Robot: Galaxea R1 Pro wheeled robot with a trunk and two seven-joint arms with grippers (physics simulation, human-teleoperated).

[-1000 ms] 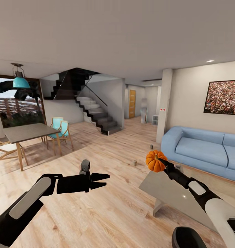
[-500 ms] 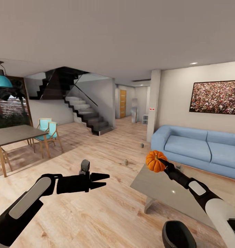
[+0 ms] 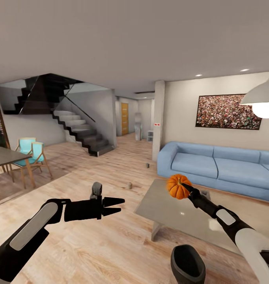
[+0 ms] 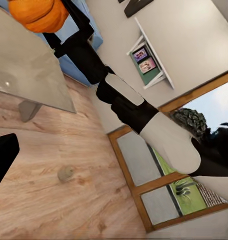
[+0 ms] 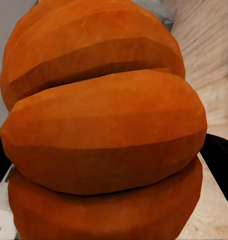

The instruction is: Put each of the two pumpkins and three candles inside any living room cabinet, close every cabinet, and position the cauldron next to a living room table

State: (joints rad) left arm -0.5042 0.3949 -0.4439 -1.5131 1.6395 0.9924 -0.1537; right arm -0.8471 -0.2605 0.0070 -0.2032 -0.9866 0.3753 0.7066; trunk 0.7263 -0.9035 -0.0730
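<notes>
Right gripper (image 3: 185,188) clamped on a pumpkin (image 3: 178,186), held aloft at centre-right of the head view, seen against the far-left part of the grey table (image 3: 172,207). Ribs of the pumpkin seen running crosswise in the right wrist view (image 5: 103,125); stem tip visible at its left edge, pointing frame left. Round form, no clear long axis.

Left gripper (image 3: 118,205) at lower left of centre, fingers spread with a gap between the tips, holding nothing, pointing toward frame right over bare wood floor (image 3: 99,248).

Table at lower centre-right, its left edge running diagonally from mid-frame toward the bottom, one leg visible beneath the near corner. Blue sofa (image 3: 217,167) just behind the table's far edge, against the right wall, under a framed picture (image 3: 228,111). Narrow strip of floor between table and sofa.

Open floor wide across the left and centre, stretching back to the staircase (image 3: 81,134) at mid-left. 2 small candles (image 3: 130,185) standing upright on that floor, well apart from each other: 1 near the table's far-left corner, the other (image 3: 147,165) further back near the sofa's arm. Dining table (image 3: 4,156) edge and 2 teal chairs (image 3: 32,154) at the far left. Dark rounded object (image 3: 186,263) at bottom centre, near the table's near edge.
</notes>
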